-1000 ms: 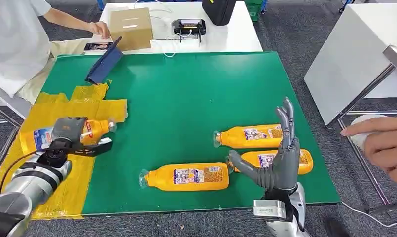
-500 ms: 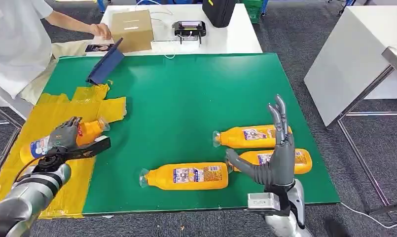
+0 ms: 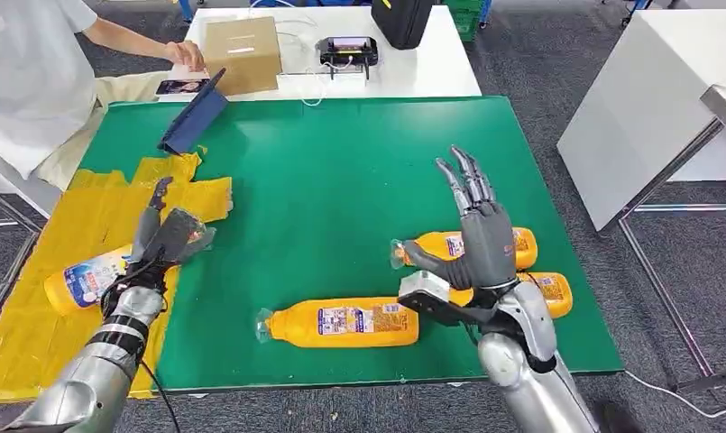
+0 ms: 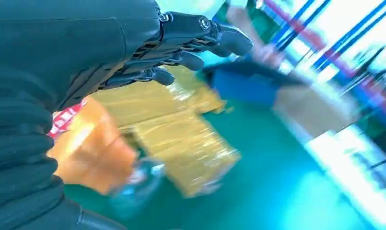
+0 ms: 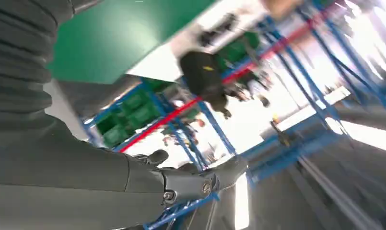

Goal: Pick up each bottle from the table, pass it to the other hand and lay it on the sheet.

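Observation:
An orange bottle (image 3: 87, 276) lies on the yellow sheet (image 3: 97, 203) at the table's left side, its cap end toward the green mat. My left hand (image 3: 165, 236) hovers just over its neck with fingers stretched out and holds nothing; the left wrist view shows the left hand (image 4: 109, 48) above the bottle (image 4: 92, 153). Three more orange bottles lie on the mat: one (image 3: 345, 323) near the front, two at the right (image 3: 445, 244) (image 3: 546, 290). My right hand (image 3: 476, 236) is raised over those two, fingers spread, empty.
A blue tablet (image 3: 192, 113) leans at the mat's far left corner. Behind it a white table carries a cardboard box (image 3: 240, 50), a black device (image 3: 347, 50) and a black bag (image 3: 399, 18). A person (image 3: 34, 81) sits far left. Another white table (image 3: 647, 99) stands to the right.
My left hand let go of the bottle, which now lies on the sheet, and its fingers opened upward. My right hand moved forward and left over the right bottles. A person's hand at right has gone.

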